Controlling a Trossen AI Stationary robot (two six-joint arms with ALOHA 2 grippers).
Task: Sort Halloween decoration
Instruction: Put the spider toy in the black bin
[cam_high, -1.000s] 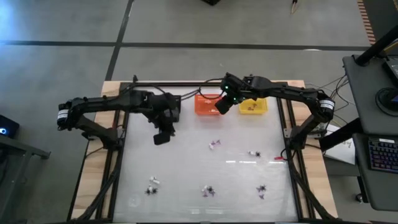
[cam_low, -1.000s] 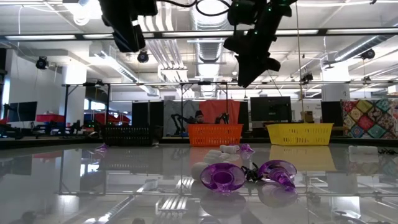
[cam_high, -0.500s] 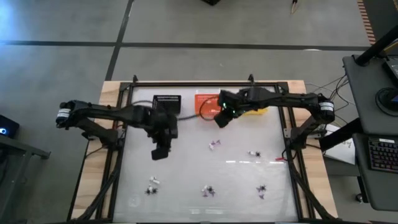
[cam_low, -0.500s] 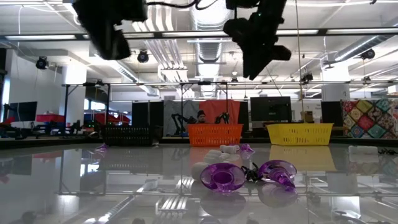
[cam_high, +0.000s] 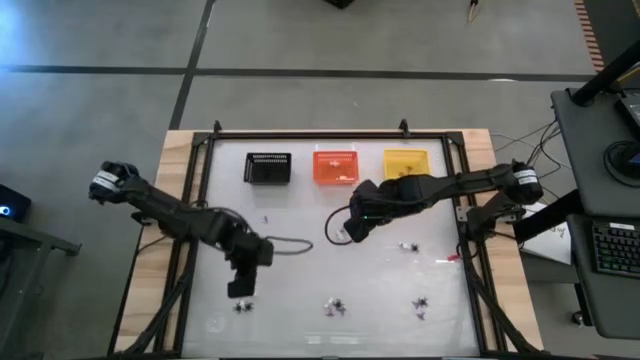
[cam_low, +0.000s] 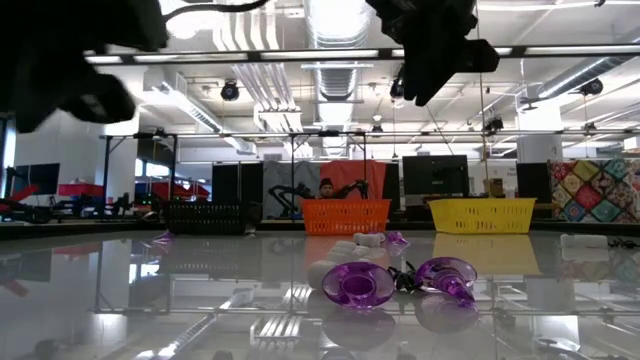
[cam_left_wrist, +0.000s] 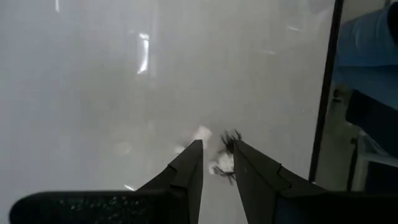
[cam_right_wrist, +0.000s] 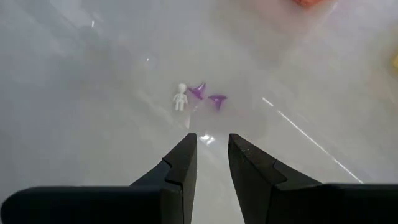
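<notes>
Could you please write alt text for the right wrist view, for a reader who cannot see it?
The right gripper, fingers slightly apart and empty, points down at the glossy white table, toward a small white figure lying beside two purple cone-shaped trinkets.

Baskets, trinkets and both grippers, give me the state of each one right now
black basket: upright, contents unclear
orange basket: upright, contents unclear
yellow basket: upright, holds small pieces
purple trinkets: loose on table
left gripper: open above a trinket
right gripper: open, empty
</notes>
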